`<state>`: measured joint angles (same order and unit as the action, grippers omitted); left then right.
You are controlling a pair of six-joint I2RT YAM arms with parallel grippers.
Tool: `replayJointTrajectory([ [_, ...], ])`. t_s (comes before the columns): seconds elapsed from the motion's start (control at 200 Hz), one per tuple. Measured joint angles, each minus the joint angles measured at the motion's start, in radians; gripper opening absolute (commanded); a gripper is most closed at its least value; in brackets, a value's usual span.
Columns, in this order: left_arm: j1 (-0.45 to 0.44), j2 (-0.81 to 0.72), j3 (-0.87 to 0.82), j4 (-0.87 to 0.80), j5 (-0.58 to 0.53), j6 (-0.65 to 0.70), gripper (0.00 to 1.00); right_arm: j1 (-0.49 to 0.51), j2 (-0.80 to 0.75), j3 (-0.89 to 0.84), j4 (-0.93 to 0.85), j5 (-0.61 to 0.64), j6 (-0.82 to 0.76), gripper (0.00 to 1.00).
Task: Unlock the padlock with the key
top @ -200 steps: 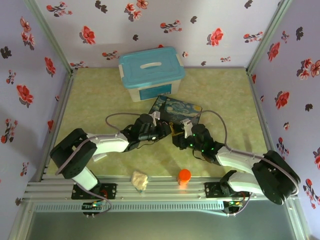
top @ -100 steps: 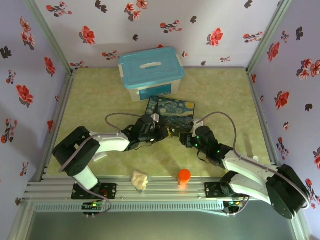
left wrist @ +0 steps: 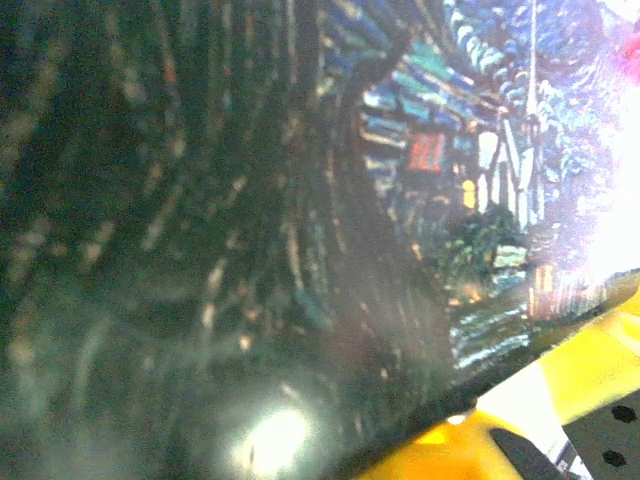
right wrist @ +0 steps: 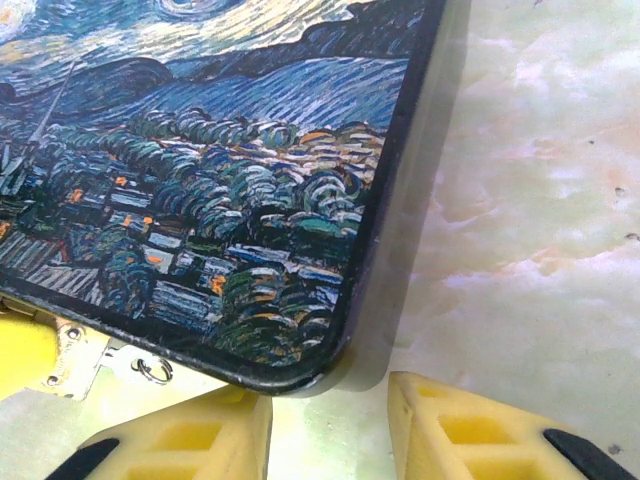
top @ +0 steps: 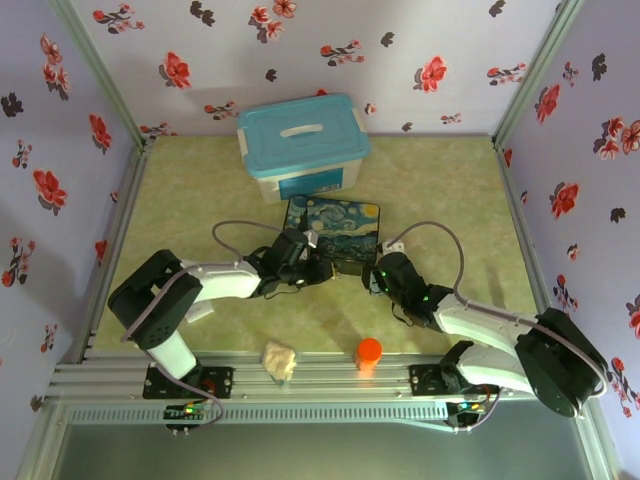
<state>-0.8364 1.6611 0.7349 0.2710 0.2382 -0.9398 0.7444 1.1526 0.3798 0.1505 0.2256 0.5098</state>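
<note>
The painted tin [top: 335,222] has slid left toward the left tool [top: 318,268] and squared up.

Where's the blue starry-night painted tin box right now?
The painted tin box lies mid-table in the top view, just in front of the teal-lidded plastic bin.

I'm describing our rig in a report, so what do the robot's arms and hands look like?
The left arm and right arm have white links between bulky black joints. A grey cable loops off each wrist. Small green lights glow on the right arm. The right hand has yellow moulded fingers with black inserts.
</note>
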Motion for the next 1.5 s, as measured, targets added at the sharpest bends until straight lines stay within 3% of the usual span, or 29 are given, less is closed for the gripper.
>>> replayJointTrajectory([
  [0.205, 0.000, -0.041, -0.099, 0.072, -0.050, -0.019, 0.38, 0.000, 0.000, 0.005, 0.000, 0.025, 0.000, 0.34],
  [0.5, -0.031, -0.071, -0.105, 0.057, -0.144, -0.029, 0.60, 0.000, -0.001, 0.005, 0.000, 0.040, 0.000, 0.35],
  [0.695, -0.079, -0.068, -0.092, 0.097, -0.187, -0.055, 0.58, 0.000, -0.027, -0.009, 0.010, 0.045, 0.000, 0.35],
  [0.91, -0.097, 0.055, -0.007, 0.123, -0.221, -0.075, 0.60, 0.000, -0.084, -0.047, 0.063, 0.033, -0.004, 0.35],
  [1.04, -0.109, 0.118, 0.047, 0.106, -0.255, -0.080, 0.51, 0.000, -0.105, -0.074, 0.072, 0.033, -0.004, 0.35],
  [1.135, -0.113, 0.141, 0.059, 0.130, -0.273, -0.079, 0.30, 0.000, -0.122, -0.093, 0.073, 0.033, -0.003, 0.35],
  [1.205, -0.113, 0.150, 0.065, 0.139, -0.281, -0.079, 0.20, 0.000, -0.139, -0.102, 0.072, 0.034, -0.003, 0.36],
  [1.5, -0.118, 0.092, 0.042, 0.058, -0.260, -0.084, 0.18, 0.000, -0.158, -0.109, 0.080, 0.037, -0.002, 0.35],
])
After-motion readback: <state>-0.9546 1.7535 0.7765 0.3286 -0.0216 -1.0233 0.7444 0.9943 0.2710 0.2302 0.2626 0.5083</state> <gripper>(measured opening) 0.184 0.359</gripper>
